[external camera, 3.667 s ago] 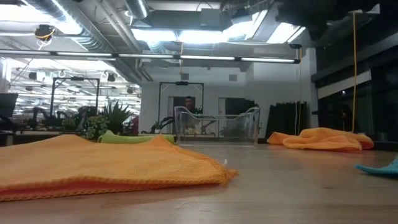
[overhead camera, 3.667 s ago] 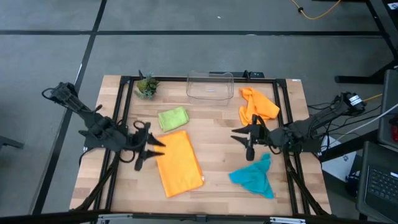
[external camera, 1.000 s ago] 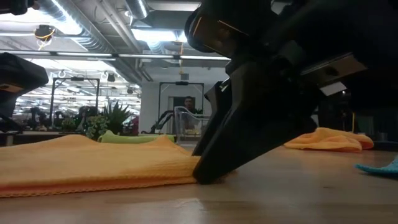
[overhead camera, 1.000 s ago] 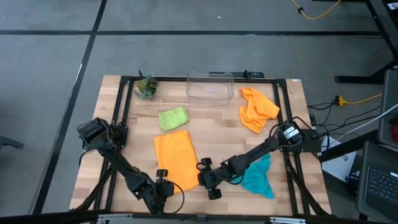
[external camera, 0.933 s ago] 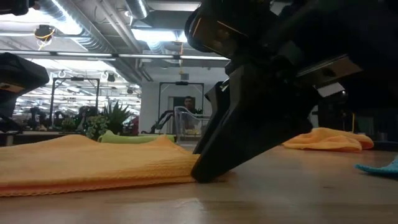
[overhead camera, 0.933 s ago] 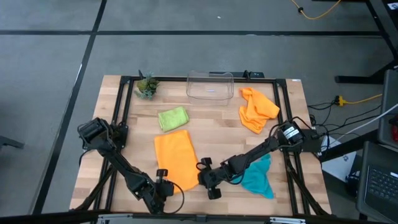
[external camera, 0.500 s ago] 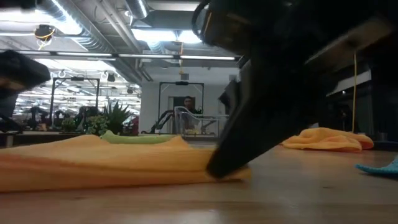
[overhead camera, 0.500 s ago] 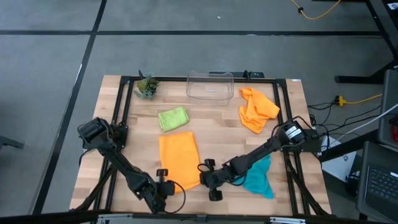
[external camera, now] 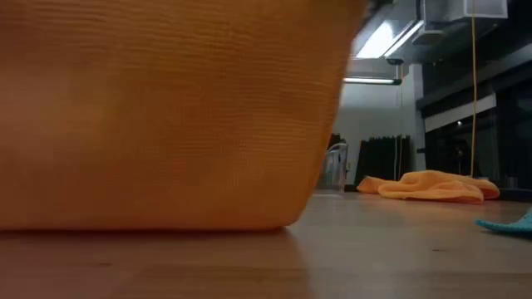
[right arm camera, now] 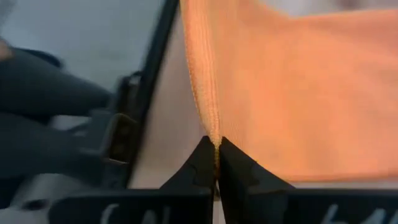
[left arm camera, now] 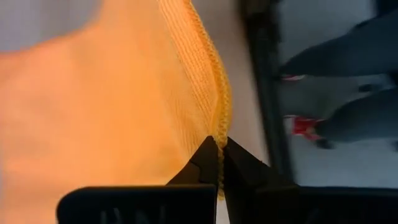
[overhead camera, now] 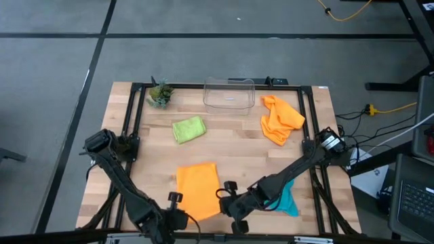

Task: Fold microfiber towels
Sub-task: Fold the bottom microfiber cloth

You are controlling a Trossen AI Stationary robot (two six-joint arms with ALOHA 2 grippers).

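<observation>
At the table's near edge, the left gripper [left arm camera: 219, 149] and the right gripper [right arm camera: 216, 152] are each pinched tight on a near corner of the flat orange microfiber towel [overhead camera: 198, 190]. Its near edge hangs lifted, filling the low view. The small lime green folded cloth [overhead camera: 188, 129], the crumpled orange cloth [overhead camera: 281, 118] and the teal blue cloth [overhead camera: 286, 198] lie apart from it on the wooden table [overhead camera: 237, 142].

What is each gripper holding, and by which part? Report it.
Both hold the flat orange towel by its near edge: left gripper at the near-left corner, right gripper at the near-right corner.
</observation>
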